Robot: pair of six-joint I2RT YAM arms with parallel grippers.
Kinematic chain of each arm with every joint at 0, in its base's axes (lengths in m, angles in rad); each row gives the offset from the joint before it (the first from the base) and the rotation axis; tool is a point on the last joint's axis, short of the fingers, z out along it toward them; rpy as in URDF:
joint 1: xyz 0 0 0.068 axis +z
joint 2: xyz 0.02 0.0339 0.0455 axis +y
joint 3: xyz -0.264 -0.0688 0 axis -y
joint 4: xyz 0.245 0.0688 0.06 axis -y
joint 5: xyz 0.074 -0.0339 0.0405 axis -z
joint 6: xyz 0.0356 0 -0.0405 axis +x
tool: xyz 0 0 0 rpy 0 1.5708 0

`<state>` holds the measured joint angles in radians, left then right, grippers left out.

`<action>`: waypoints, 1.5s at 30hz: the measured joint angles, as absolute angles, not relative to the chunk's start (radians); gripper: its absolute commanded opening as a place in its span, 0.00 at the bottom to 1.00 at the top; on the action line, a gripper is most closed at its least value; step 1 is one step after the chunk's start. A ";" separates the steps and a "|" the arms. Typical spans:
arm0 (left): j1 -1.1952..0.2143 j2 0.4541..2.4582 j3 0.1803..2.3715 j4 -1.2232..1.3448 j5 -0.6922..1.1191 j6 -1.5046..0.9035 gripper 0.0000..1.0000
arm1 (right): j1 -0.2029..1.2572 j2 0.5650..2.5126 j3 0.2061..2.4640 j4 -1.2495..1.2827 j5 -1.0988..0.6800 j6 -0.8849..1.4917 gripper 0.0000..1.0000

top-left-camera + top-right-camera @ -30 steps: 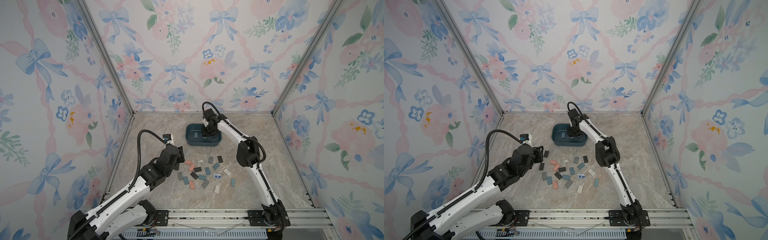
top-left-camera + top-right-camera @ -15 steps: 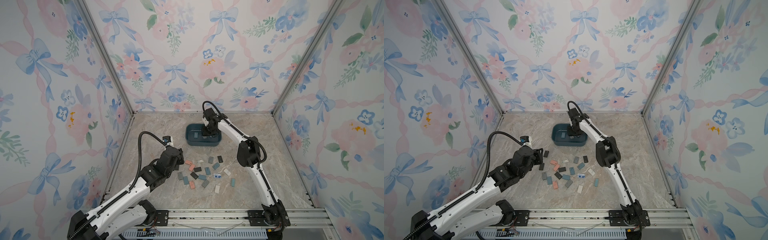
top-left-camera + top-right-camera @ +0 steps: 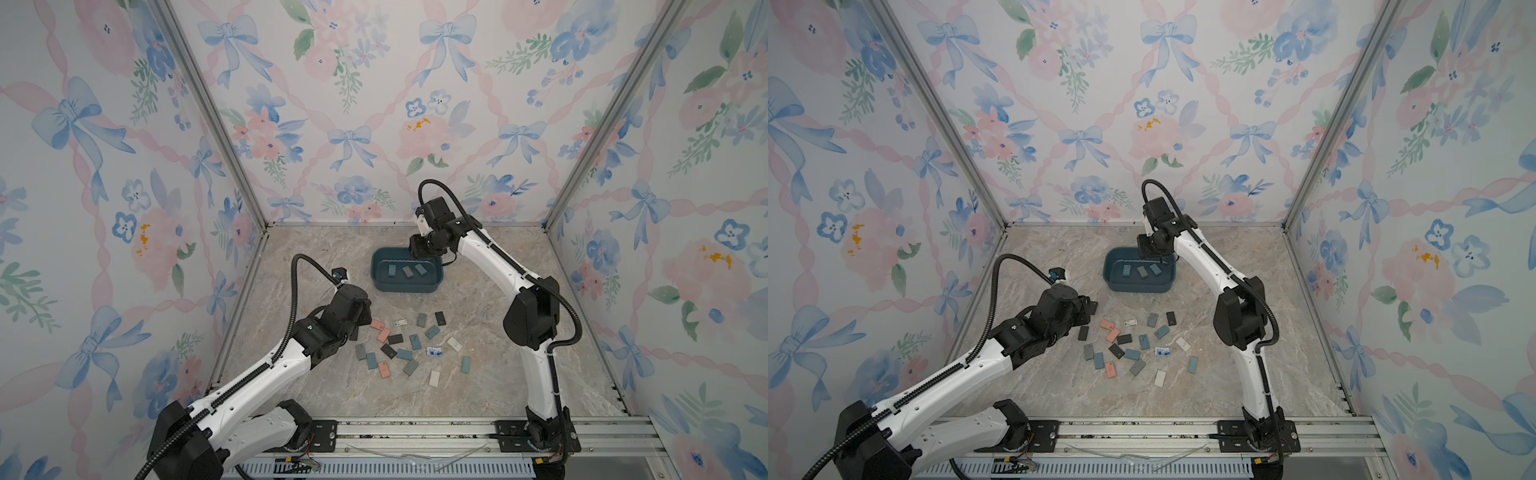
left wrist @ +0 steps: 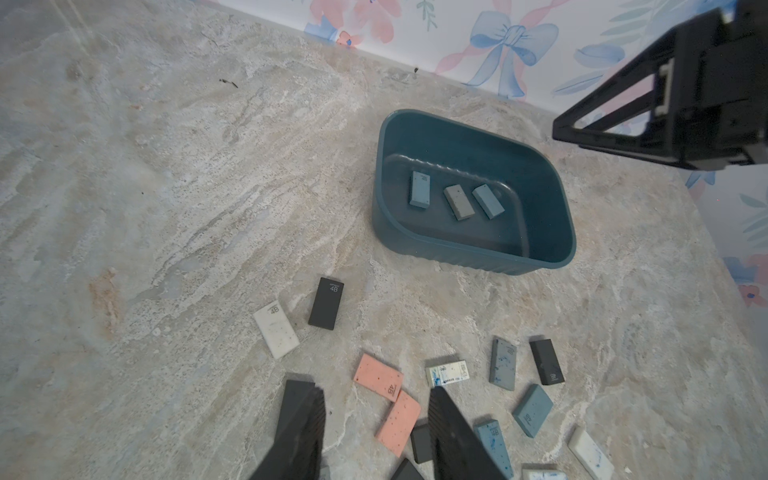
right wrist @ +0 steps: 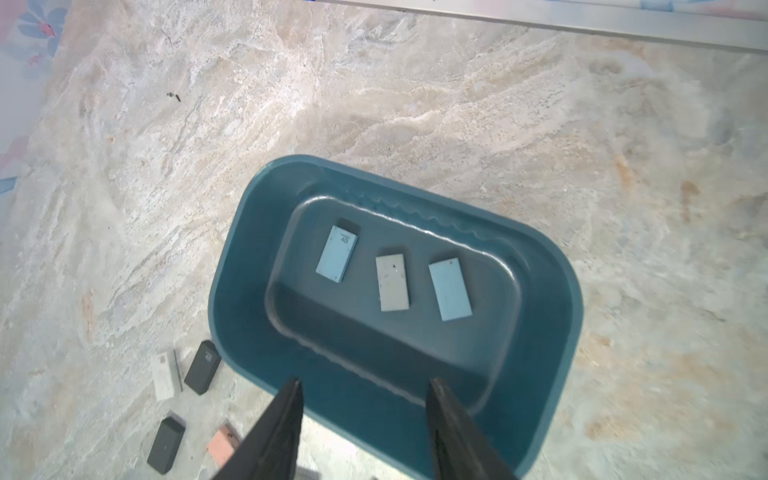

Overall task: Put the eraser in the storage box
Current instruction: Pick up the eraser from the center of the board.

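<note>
Judging the step in hand as the next pick: the left jaws hang above the nine o'clock edge of the loose erasers (image 3: 404,354), which lie mid-desk at six o'clock from the storage box (image 3: 405,287). Below them are two pink erasers (image 4: 379,377), just beside each other. I recommend squaring across one pink block's short width and descending straight, so its neighbour and the black eraser (image 4: 422,442) are not dragged.

Left jaws: moderately apart, empty, touching nothing. Right jaws: apart, empty, poised over the storage box at twelve o'clock on the desk (image 3: 478,399). Three erasers (image 5: 392,282) already lie inside.
</note>
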<state>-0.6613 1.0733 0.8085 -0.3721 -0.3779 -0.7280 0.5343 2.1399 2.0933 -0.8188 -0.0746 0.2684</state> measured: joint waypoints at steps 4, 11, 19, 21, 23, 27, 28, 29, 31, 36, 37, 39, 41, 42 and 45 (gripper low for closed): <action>-0.617 1.127 0.840 -0.392 -0.334 -0.730 0.47 | 0.536 2.008 1.916 -0.753 -0.063 0.268 0.54; -0.533 1.205 0.855 -0.415 -0.268 -0.742 0.49 | 0.537 1.795 1.667 -0.664 -0.019 0.270 0.54; -0.474 1.266 0.858 -0.418 -0.222 -0.758 0.49 | 0.532 1.624 1.469 -0.586 0.009 0.294 0.54; -0.464 1.282 0.859 -0.418 -0.218 -0.764 0.49 | 0.530 1.596 1.436 -0.576 0.014 0.300 0.55; -0.455 1.295 0.859 -0.418 -0.215 -0.768 0.49 | 0.526 1.574 1.411 -0.561 0.016 0.307 0.55; -0.436 1.320 0.860 -0.418 -0.207 -0.783 0.49 | 0.522 1.536 1.369 -0.542 0.016 0.315 0.55; -0.431 1.326 0.860 -0.418 -0.206 -0.790 0.49 | 0.521 1.530 1.363 -0.538 0.016 0.315 0.55; -0.427 1.333 0.860 -0.418 -0.204 -0.797 0.49 | 0.519 1.523 1.354 -0.533 0.016 0.315 0.54; -0.418 1.347 0.860 -0.418 -0.202 -0.812 0.50 | 0.516 1.512 1.338 -0.526 0.018 0.319 0.55; -0.405 1.400 0.861 -0.418 -0.200 -0.852 0.50 | 0.506 1.479 1.288 -0.518 0.027 0.332 0.55; -0.404 1.411 0.862 -0.418 -0.200 -0.860 0.50 | 0.503 1.471 1.280 -0.518 0.029 0.334 0.55; -0.404 1.436 0.867 -0.418 -0.200 -0.870 0.51 | 0.499 1.456 1.264 -0.517 0.031 0.337 0.55; -0.404 1.467 0.876 -0.418 -0.200 -0.883 0.53 | 0.492 1.446 1.251 -0.515 0.031 0.341 0.55; -0.404 1.478 0.880 -0.418 -0.199 -0.888 0.54 | 0.489 1.444 1.247 -0.514 0.032 0.342 0.55; -0.404 1.517 0.895 -0.417 -0.197 -0.901 0.54 | 0.484 1.444 1.237 -0.510 0.035 0.350 0.55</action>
